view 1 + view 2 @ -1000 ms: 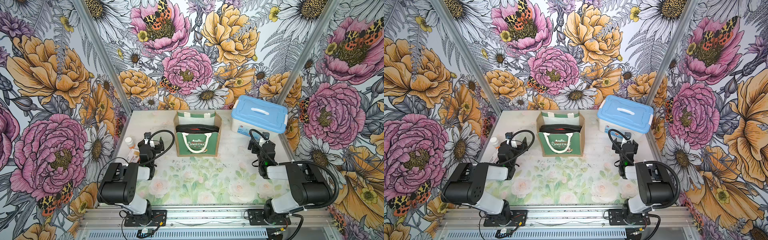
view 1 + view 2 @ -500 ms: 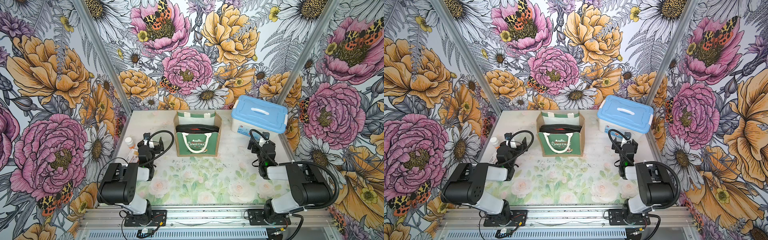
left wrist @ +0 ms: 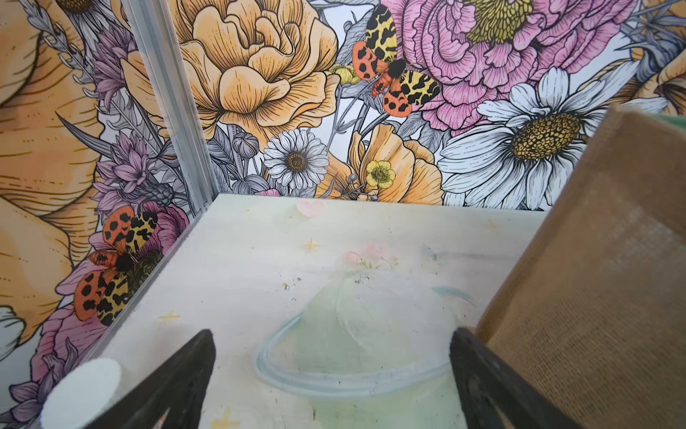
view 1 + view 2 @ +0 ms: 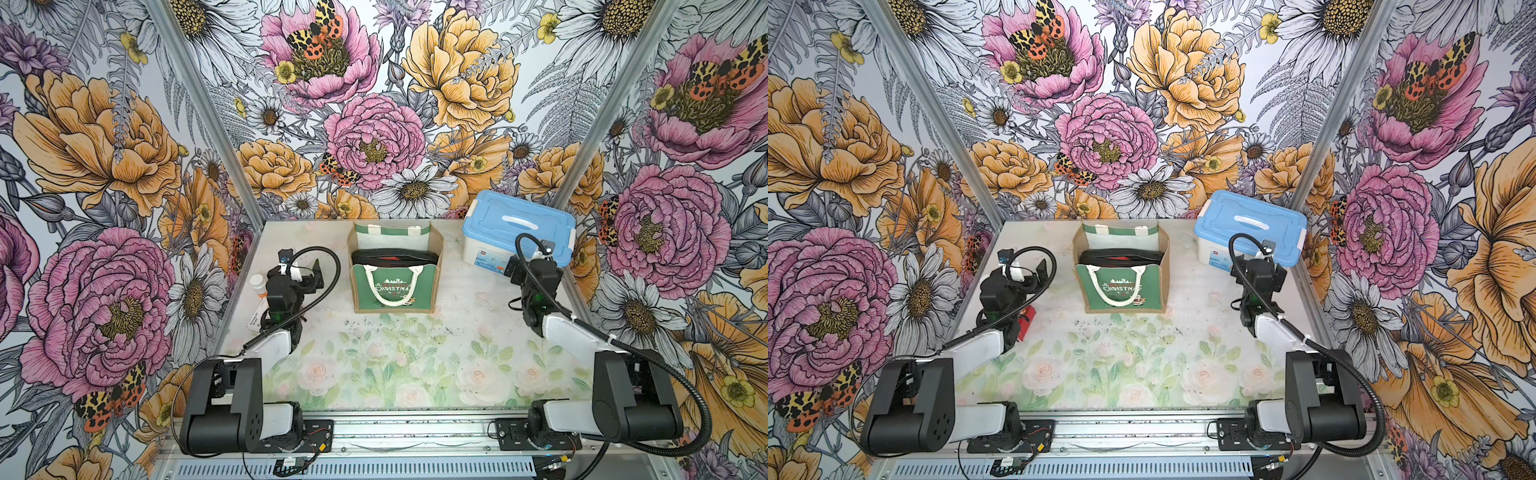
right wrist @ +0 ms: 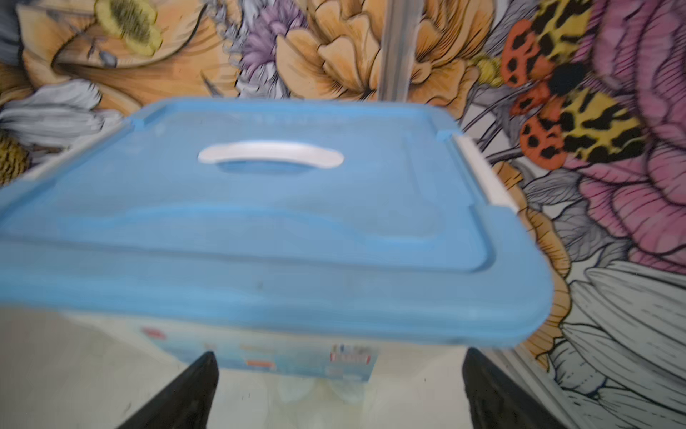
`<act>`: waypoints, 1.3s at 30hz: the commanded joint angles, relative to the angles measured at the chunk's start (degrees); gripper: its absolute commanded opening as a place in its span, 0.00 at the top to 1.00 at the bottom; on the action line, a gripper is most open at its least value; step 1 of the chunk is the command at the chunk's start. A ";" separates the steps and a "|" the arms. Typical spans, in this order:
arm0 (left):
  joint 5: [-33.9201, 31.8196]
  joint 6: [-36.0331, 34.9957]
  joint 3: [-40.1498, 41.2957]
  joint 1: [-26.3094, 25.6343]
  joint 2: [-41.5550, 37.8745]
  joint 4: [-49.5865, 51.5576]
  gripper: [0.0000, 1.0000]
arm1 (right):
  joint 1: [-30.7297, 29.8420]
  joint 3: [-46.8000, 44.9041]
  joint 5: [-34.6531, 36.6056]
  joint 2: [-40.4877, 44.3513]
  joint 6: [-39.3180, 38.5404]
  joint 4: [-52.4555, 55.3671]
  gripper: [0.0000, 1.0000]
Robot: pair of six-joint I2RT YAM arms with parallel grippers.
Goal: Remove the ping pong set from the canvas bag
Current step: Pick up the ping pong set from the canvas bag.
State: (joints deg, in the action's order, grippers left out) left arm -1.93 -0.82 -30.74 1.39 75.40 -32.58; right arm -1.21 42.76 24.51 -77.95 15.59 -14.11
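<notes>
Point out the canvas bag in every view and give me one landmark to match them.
Top view: canvas bag near the picture's centre, upright, green front facing the camera.
Top view: canvas bag, likewise, a little nearer the left edge.
Left wrist: only its burlap side shows.
Right wrist: not in it.
Landmark: the orange-spotted moth printed behind the bag.

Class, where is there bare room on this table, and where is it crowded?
Free: broad patch between canvas bag and front rail; narrower gap between bag and blue-lidded box. Crowded: bottle beside left end effector.
</notes>
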 commanded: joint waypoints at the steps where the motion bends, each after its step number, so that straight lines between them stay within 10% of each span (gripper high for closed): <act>1: 3.65 2.13 -6.12 1.73 -0.07 14.69 0.03 | -0.87 10.87 8.48 -0.89 12.15 25.46 0.01; 15: 17.23 3.03 -29.72 2.22 -1.12 46.56 0.09 | -7.05 31.51 -18.77 3.94 5.17 34.55 0.08; 39: 14.56 8.76 -40.73 -11.84 7.09 54.54 0.11 | -31.24 56.20 -28.94 -18.01 -6.47 41.30 0.42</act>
State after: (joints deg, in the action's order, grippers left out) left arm 14.35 6.04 -70.22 -10.26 81.41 19.81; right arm -31.40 96.92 -2.87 -95.02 10.13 25.34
